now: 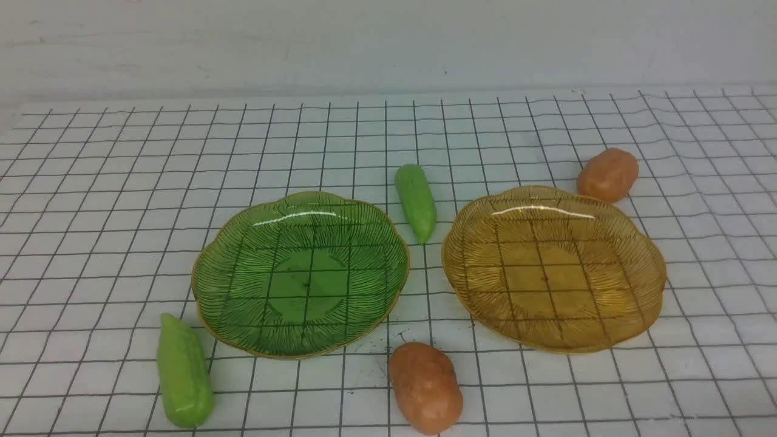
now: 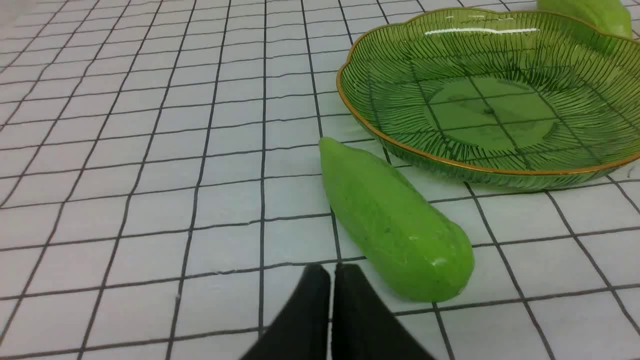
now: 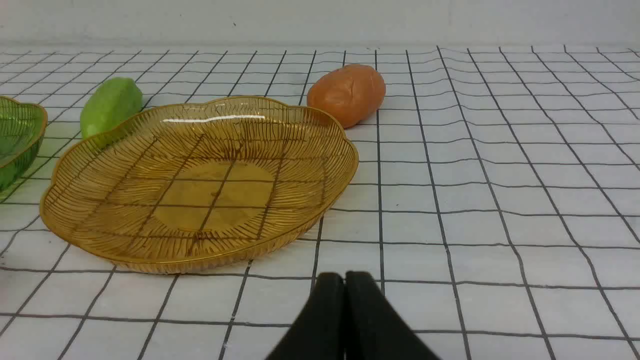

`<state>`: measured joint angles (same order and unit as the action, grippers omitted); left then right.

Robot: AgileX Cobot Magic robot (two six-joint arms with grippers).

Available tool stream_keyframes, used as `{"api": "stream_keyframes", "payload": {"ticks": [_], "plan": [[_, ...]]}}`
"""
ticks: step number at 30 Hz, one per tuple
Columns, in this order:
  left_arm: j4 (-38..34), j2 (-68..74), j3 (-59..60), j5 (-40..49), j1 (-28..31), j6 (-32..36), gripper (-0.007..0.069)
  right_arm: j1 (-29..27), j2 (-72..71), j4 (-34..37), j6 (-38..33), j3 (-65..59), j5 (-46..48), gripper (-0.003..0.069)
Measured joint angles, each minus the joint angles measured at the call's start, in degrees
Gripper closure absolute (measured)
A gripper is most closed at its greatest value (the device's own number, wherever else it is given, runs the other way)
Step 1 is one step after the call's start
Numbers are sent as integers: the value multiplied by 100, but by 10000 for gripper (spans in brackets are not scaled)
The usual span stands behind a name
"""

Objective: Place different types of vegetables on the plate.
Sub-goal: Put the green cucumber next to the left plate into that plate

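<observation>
Near cucumber (image 2: 395, 225) lay just beside left gripper (image 2: 332, 272), jaws pressed together, empty | right gripper (image 3: 344, 280) likewise closed, low before amber plate (image 3: 348, 150).

Bare gridded cloth (image 1: 91, 243) flanks the near light-green cucumber toy (image 1: 184, 371); the ribbed translucent green plate (image 1: 200, 291) crowds its tip, perhaps touching.

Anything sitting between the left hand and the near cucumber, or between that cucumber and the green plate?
Nothing visible. Only bare grid cloth lies between the shut left hand and the near cucumber, and the cucumber lies right beside the green plate, apart from its rim.
</observation>
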<state>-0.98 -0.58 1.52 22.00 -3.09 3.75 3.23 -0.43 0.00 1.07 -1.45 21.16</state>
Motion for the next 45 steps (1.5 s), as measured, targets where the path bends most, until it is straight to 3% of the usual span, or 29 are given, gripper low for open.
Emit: {"api": "stream_keyframes", "payload": {"ticks": [22,30,41,45], "plan": [[-50,0,7,-71,0,-5,632,0,0,0,0,0,0,673],[-1809,0,13,-1627,0,-680,632,0,0,0,0,2,5,673],[-2444,0,13,-3830,0,-727,632,0,0,0,0,2,5,673],[-2484,65,-248,-3438,0,-739,632,0,0,0,0,6,5,673]]}}
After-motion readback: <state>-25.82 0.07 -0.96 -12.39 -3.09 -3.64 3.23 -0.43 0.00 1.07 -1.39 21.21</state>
